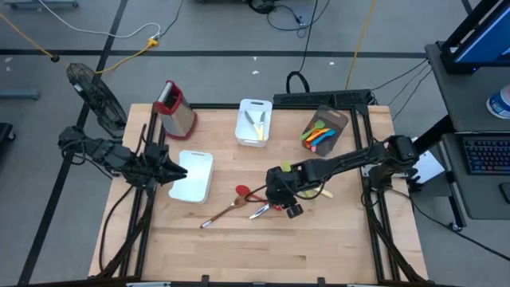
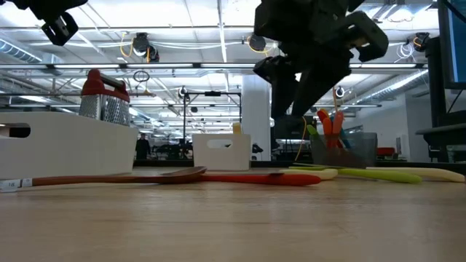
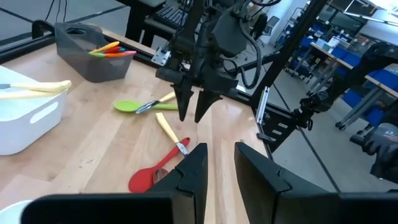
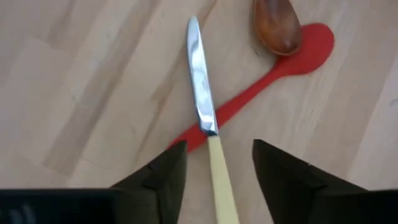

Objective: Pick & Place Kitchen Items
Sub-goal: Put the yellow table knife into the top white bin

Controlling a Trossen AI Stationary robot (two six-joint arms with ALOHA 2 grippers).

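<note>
Utensils partly sorted: some binned, a handful loose mid-table.
My right claw [image 4: 214,167] hangs jaws apart over the knife [image 4: 206,124], cream handle between my fingers, nothing held; its blade crosses the red spoon [image 4: 273,78], whose bowl lies under the wooden spoon [image 4: 277,26]. A green spoon [image 3: 135,105] and another cream-handled piece lie just beyond, so I judge at least four or five items remain. My left claw [image 3: 221,168] waits near the table's left edge by the flat white tray [image 1: 194,175], jaws narrow, empty. The white bin [image 1: 254,122] holds a few pale utensils; the grey bin [image 1: 325,127] holds orange, green, blue and yellow ones. The grater [image 1: 174,106] stands far left, untouched.
</note>
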